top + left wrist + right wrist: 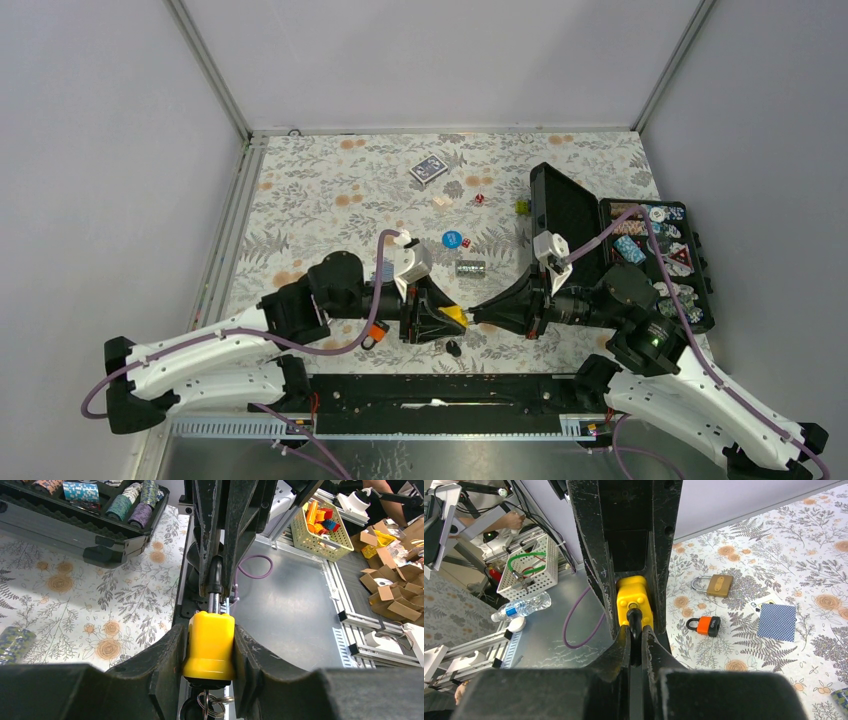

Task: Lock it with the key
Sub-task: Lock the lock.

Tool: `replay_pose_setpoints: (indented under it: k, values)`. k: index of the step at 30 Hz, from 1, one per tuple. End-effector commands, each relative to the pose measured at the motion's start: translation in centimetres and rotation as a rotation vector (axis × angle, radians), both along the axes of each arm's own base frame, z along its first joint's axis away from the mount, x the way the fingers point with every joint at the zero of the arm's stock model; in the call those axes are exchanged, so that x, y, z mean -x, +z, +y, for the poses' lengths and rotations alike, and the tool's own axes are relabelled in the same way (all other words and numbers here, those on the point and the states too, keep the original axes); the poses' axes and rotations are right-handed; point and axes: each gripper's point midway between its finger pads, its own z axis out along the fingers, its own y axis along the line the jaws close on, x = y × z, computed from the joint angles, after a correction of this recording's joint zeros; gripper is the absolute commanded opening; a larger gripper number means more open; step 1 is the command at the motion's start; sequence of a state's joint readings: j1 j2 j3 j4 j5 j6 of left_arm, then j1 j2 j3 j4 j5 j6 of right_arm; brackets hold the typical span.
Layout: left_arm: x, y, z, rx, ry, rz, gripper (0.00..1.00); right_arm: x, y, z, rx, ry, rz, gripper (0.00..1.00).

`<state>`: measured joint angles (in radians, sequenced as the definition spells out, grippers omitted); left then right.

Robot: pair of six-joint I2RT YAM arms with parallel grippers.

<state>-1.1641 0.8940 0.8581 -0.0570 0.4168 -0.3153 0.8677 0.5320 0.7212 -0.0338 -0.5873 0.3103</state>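
Two grippers meet near the front of the table [300, 200]: my left gripper [209, 652] clamps the yellow padlock [209, 635] by its flat sides, probably light, rigid, slippery; my right gripper [636, 641] pinches the padlock [634, 620] by its black-covered shackle.

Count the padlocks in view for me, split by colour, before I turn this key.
yellow padlock: 1
orange padlock: 1
brass padlock: 1
Total: 3
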Motion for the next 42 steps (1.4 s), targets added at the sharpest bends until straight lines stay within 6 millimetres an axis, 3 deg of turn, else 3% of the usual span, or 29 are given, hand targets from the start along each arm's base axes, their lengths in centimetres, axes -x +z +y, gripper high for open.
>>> replay_pose_setpoints:
  k: [1, 8, 42]
  values:
    - [0.6, 4.0, -0.3, 0.099, -0.038, -0.03, 0.0, 0.0, 1.8, 0.0, -0.069, 0.0, -0.049, 0.0]
    - [0.2, 3.9, -0.6, 0.094, -0.023, -0.032, 0.0, 0.3, 1.1, 0.4, -0.084, 0.026, 0.0, 0.0]
    - [0.0, 7.7, -2.3, 0.233, -0.047, -0.048, 0.0, 1.5, -4.8, 1.4, -0.023, 0.105, 0.143, 0.0]
